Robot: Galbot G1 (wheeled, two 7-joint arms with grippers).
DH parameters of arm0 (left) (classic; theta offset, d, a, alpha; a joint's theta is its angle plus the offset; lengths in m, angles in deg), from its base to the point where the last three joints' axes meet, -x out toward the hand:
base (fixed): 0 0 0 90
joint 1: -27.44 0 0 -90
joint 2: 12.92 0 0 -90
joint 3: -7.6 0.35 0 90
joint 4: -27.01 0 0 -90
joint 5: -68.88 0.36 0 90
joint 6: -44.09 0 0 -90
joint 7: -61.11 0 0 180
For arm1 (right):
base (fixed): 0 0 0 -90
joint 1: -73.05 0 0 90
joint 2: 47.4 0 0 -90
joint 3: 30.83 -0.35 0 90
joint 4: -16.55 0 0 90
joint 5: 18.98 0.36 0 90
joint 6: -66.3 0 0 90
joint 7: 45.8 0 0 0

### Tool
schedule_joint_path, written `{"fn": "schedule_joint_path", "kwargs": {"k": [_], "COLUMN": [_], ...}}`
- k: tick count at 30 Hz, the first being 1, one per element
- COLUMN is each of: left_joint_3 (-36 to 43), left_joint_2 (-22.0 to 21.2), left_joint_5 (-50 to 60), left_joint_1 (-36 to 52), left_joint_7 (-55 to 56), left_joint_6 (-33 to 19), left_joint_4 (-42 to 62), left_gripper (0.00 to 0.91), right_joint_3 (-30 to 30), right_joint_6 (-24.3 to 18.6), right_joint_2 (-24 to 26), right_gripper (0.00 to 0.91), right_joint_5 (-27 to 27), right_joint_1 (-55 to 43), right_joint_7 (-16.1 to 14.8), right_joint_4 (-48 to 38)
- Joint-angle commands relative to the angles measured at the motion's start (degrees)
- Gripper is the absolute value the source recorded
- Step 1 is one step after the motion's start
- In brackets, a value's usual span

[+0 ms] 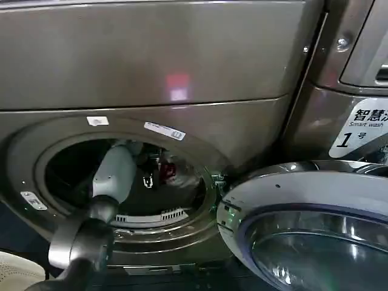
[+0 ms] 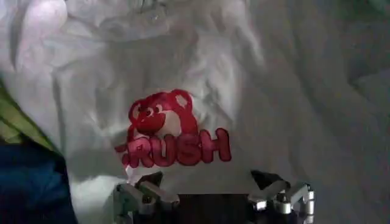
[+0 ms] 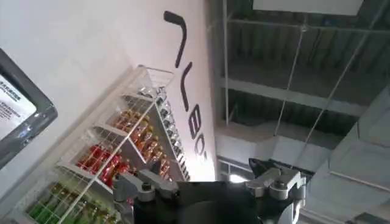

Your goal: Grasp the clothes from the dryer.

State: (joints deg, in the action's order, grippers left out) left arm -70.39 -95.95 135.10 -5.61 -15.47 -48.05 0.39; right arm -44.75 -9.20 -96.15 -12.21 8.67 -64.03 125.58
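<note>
Reach step: left gripper [image 2: 213,199] inside dryer [image 1: 73,79] drum, fingers spread, nothing clamped yet.
Hovering just over pale grey-white garment [image 2: 201,79] with red print, lying in drum beside dark navy piece [image 2: 27,182] and yellow-green piece [image 2: 15,125]. Next, likely: push down into the folds, then pinch shut and draw out through round port. Round glass door [image 1: 303,224] swung open. Right gripper [image 3: 210,185] parked away, pointing at ceiling, fingers apart, empty.
</note>
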Motion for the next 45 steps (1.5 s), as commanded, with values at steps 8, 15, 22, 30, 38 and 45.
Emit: {"fn": "schedule_joint_path", "kwargs": {"k": [8, 15, 22, 30, 38, 45], "left_joint_3": [0.8, 0.9, 1.0, 1.1, 1.1, 1.3], "left_joint_2": [0.9, 1.2, 1.3, 2.0, 2.4, 2.4], "left_joint_5": [-4.5, -4.8, -5.0, -5.4, -5.5, -6.3], "left_joint_1": [0.0, 0.1, 0.3, 0.2, 0.1, 0.2], "left_joint_7": [-0.5, -0.5, 0.0, 0.2, 0.3, 1.2], "left_joint_6": [1.2, 1.4, 2.1, 2.2, 2.2, 2.5], "left_joint_4": [1.2, 1.2, 1.2, 1.2, 1.0, 1.0], "left_gripper": [0.512, 0.444, 0.375, 0.239, 0.000, 0.000], "right_joint_3": [0.3, 0.7, 1.5, 1.5, 1.6, 1.6], "right_joint_6": [-0.1, -0.1, -0.1, -0.1, -0.1, -0.2], "right_joint_2": [0.0, 0.0, -0.1, -0.1, 0.0, 0.0], "right_gripper": [0.907, 0.907, 0.907, 0.907, 0.907, 0.907], "right_joint_5": [0.0, 0.0, -0.1, -0.1, 0.0, 0.0], "right_joint_1": [-0.1, -0.3, -1.0, -0.8, -0.7, -0.7], "right_joint_7": [-0.1, -0.2, -0.2, -0.4, -0.4, -0.4], "right_joint_4": [0.2, 0.3, 0.5, 0.5, 0.4, 0.4]}}
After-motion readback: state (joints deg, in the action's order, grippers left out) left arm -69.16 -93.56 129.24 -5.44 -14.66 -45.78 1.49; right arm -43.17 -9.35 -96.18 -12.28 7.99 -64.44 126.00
